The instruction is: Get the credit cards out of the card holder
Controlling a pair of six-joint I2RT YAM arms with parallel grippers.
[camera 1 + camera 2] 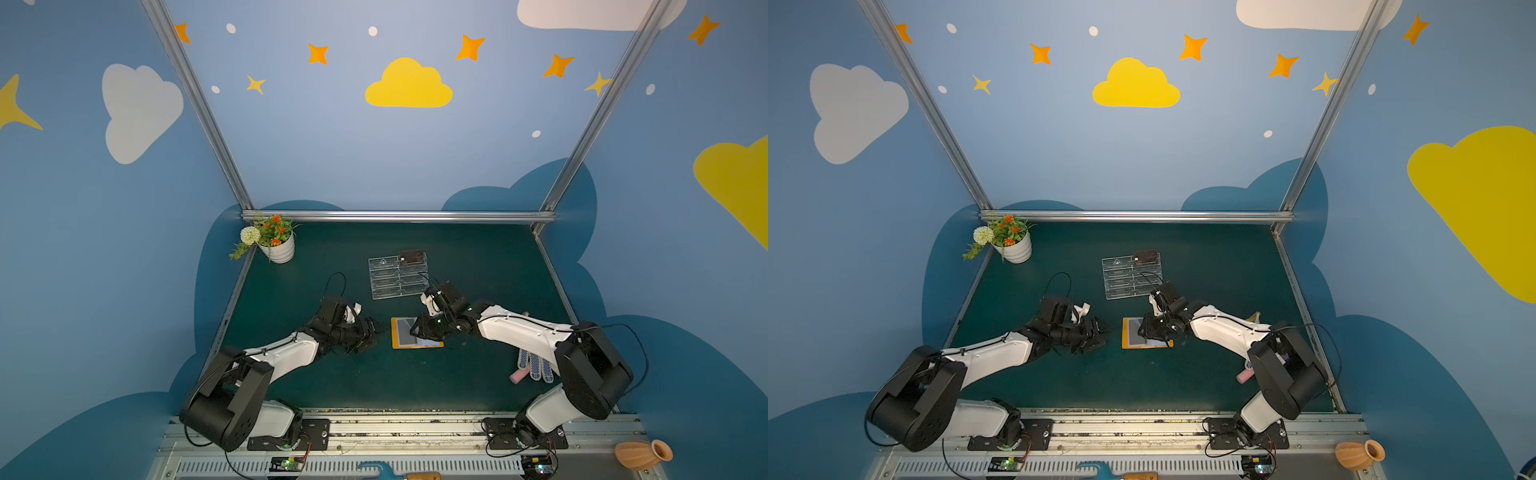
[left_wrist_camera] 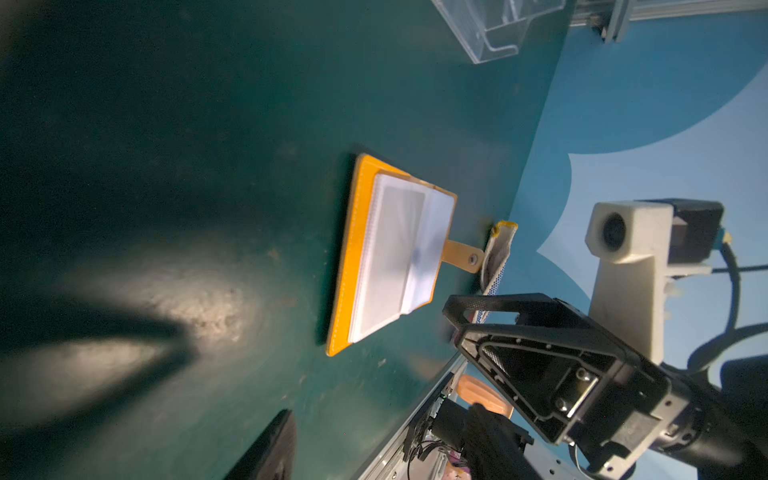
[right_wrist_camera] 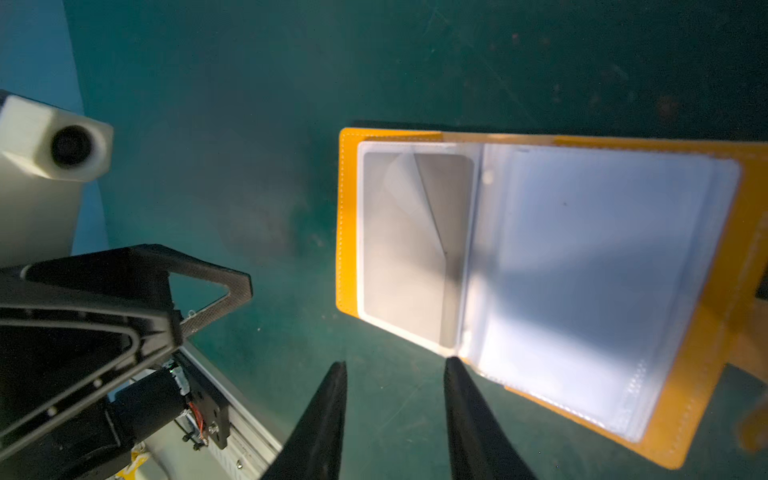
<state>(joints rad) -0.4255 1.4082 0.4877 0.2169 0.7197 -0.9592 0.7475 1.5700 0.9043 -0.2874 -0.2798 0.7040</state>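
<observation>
The orange-yellow card holder (image 1: 404, 332) (image 1: 1133, 336) lies open on the green mat, its clear sleeve pages facing up (image 2: 390, 257) (image 3: 582, 270). In the right wrist view a grey card-shaped rectangle (image 3: 411, 249) shows inside one sleeve. One dark brown credit card (image 1: 411, 257) (image 1: 1145, 257) rests on top of the clear acrylic stand (image 1: 395, 278). My right gripper (image 1: 419, 330) (image 3: 397, 365) hovers at the holder's edge by the spine, open, with only mat between its fingers. My left gripper (image 1: 373, 332) (image 2: 382, 444) sits just left of the holder, open and holding nothing.
A white flower pot (image 1: 279, 247) stands at the back left corner. Dotted gloves (image 1: 536, 365) and a pink block (image 1: 519, 376) lie by the right arm. A terracotta vase (image 1: 642, 455) sits off the mat at the front right.
</observation>
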